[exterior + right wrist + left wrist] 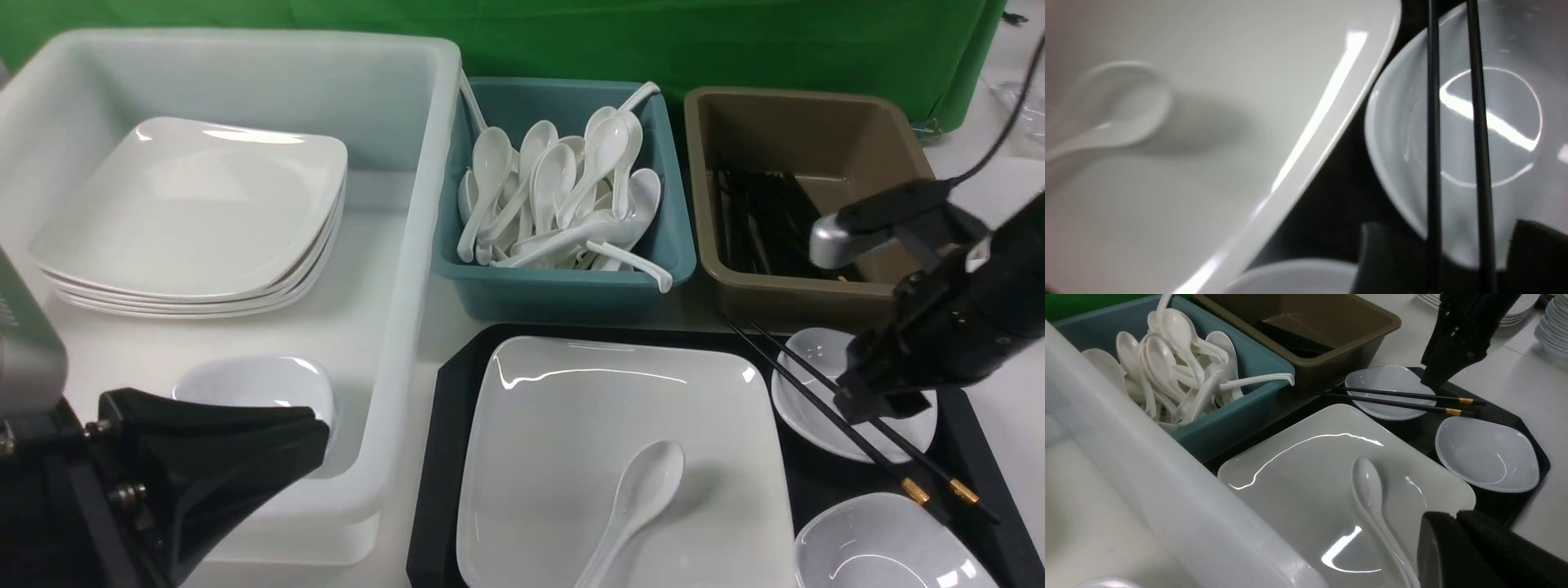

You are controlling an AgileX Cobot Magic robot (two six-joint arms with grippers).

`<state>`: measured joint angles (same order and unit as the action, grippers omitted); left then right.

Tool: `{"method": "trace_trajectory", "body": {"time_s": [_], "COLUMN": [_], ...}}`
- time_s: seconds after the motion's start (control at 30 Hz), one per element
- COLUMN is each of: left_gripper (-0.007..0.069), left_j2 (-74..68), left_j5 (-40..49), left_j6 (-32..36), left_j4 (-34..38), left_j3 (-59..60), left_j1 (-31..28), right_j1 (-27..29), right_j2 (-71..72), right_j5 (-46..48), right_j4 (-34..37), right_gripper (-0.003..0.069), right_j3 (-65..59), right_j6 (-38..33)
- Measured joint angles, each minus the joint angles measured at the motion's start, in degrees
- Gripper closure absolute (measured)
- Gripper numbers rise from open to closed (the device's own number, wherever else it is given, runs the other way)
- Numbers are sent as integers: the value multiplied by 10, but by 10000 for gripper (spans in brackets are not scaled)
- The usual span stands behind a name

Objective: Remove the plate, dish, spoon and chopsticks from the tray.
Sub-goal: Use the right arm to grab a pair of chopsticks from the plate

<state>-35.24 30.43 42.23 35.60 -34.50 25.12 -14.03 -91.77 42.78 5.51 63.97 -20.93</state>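
A black tray (441, 441) holds a large white square plate (588, 433) with a white spoon (641, 494) lying in it. To its right are two small white dishes, one further back (804, 425) and one nearer (882, 547). The black chopsticks (804, 390) lie across the rear dish. My right gripper (878, 404) is low over them, open; in the right wrist view both chopsticks (1433, 122) run between its fingers, with the gripper (1453, 261) straddling them. My left gripper (322, 445) is shut and empty, over the white tub's near corner; the left wrist view shows its tip (1455, 514) beside the plate (1298, 486).
A white tub (408, 245) on the left holds a stack of square plates (196, 212) and a small dish (253, 384). Behind the tray stand a teal bin (563, 294) full of spoons and a brown bin (808, 131) with chopsticks.
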Motion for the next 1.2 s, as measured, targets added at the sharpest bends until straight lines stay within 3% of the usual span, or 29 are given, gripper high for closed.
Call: {"method": "trace_trajectory", "body": {"time_s": [0.2,0.8,0.93,0.97,1.0,1.1,1.13,1.2], "left_gripper": [608,608,608,608,608,608,608,608], "left_j2": [0,0,1,1,1,1,1,1], "left_j5": [0,-9,-10,-10,-10,-10,-10,-10], "left_j6": [0,6,6,6,6,6,6,6], "left_j4": [-1,-7,-7,-7,-7,-7,-7,-7], "left_j3": [0,0,0,0,0,0,0,0], "left_j1": [0,0,0,0,0,0,0,0], "right_j1": [1,36,36,36,36,36,36,35], "right_j2": [-77,-153,-153,-153,-153,-153,-153,-152], "right_j5": [-10,-62,-61,-61,-61,-56,-53,-37], "right_j4": [-18,-27,-27,-27,-27,-27,-28,-27], "right_gripper": [106,109,174,271,281,482,525,538], "right_j3": [26,34,34,34,34,36,37,38], "right_j6": [0,-28,-45,-56,-57,-74,-86,-102]}}
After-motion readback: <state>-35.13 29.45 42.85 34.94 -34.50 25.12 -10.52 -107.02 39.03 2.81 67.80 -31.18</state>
